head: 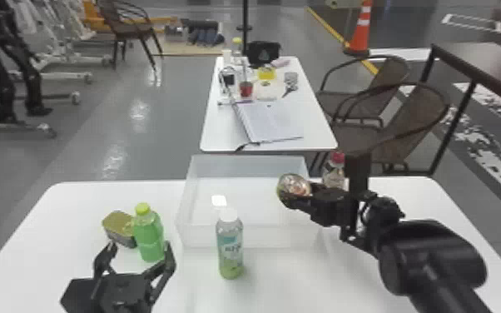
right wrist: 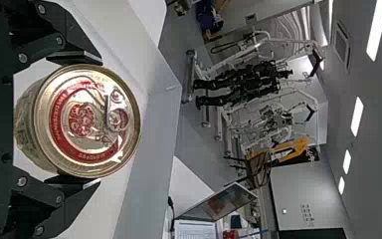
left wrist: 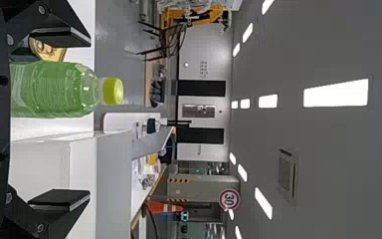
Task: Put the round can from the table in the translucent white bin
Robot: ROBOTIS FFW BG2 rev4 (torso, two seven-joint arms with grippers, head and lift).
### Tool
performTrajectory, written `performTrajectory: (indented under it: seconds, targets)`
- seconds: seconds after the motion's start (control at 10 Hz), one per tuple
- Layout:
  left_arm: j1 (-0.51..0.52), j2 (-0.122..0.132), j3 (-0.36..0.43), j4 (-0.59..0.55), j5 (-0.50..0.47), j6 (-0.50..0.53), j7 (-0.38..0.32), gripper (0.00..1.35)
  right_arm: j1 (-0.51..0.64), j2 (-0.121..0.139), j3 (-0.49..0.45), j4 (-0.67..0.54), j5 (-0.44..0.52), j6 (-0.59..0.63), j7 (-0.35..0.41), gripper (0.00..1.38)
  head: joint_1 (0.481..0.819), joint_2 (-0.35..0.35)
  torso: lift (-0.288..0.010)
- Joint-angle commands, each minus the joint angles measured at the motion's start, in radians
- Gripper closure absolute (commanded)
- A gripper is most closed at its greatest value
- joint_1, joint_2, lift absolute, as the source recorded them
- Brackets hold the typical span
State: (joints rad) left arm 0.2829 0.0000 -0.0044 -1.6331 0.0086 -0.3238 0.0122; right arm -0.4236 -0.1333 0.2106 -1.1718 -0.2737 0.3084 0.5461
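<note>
the table (head: 70, 208) holds bottles (head: 230, 249) beside the bin (head: 270, 236)

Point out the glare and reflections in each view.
Head view: pale glints on the grey floor, plus a small bright patch, perhaps a reflection, within the translucent white bin; left wrist view: ceiling lights glare as white strips; right wrist view: the round can glints on its metal end, with more glaring ceiling lights beyond.

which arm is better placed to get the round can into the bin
The right: its black pincer grips the round gold metal can beside the translucent white bin's right wall, while the left pincer is empty.
</note>
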Motion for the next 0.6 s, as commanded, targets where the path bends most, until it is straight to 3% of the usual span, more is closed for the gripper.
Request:
performTrajectory:
  seconds: [0.0,0.3,0.5]
  targets:
    - [-0.005,-0.003,-0.003,0.007,0.002,-0.003,0.000,0.21,-0.038,-0.002,0.015,0.044,-0.012,-0.008,0.000,0.98,0.549,0.000,-0.100]
    - [-0.004,-0.003,-0.003,0.009,0.004,-0.006,0.000,0.21,-0.040,0.001,0.026,0.060,-0.022,-0.018,0.000,0.34,0.549,0.000,-0.100]
    - [-0.004,-0.003,-0.003,0.010,0.004,-0.006,0.000,0.21,-0.038,0.000,0.026,0.061,-0.027,-0.023,0.000,0.13,0.549,0.000,-0.100]
